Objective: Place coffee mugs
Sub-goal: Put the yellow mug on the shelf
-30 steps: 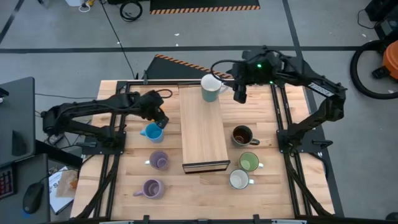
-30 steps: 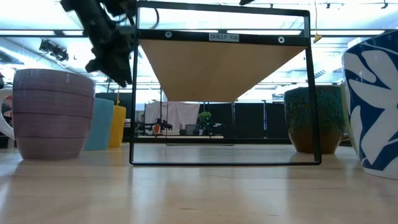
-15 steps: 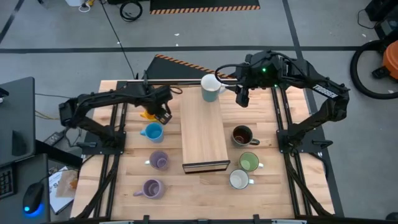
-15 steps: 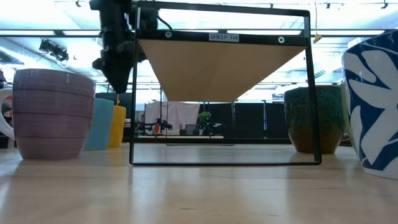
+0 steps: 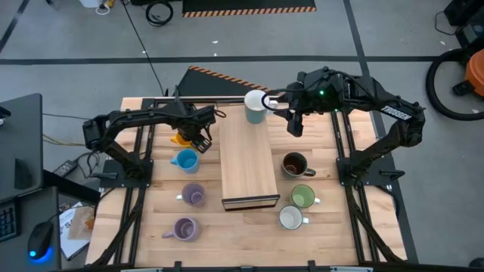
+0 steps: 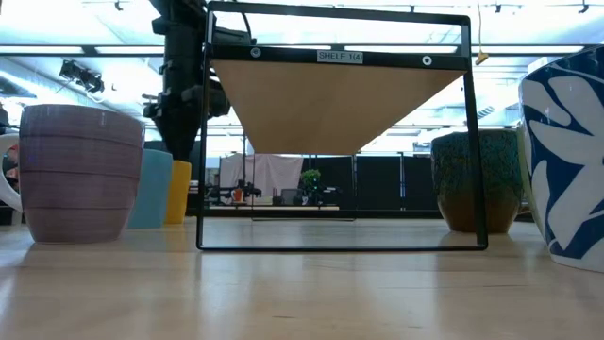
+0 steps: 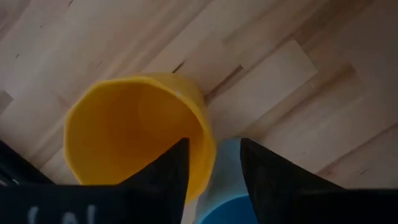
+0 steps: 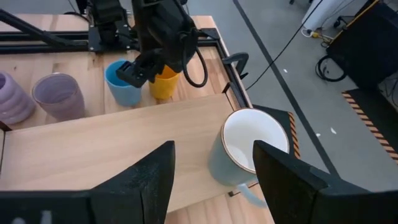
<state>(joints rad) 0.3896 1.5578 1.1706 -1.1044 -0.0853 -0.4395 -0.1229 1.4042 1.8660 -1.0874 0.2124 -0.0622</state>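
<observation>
From my station I see the table (image 5: 159, 245), a pale butcher-block top, with the long wooden board (image 5: 246, 161) lying lengthwise down its middle, reaching from near the far edge toward the near edge. The low camera shows that board raised on a thin black metal frame (image 6: 201, 142), with a small label (image 6: 340, 57) reading "SHELF" on the top bar. Black rails (image 5: 130, 215) run along the table's left and right sides. Off the table's left edge stands a dark desk (image 5: 19, 143). On the grey floor beyond the far edge I see a yellow-and-black striped strip (image 5: 249, 10) and coiled black cable (image 5: 159, 12).
</observation>
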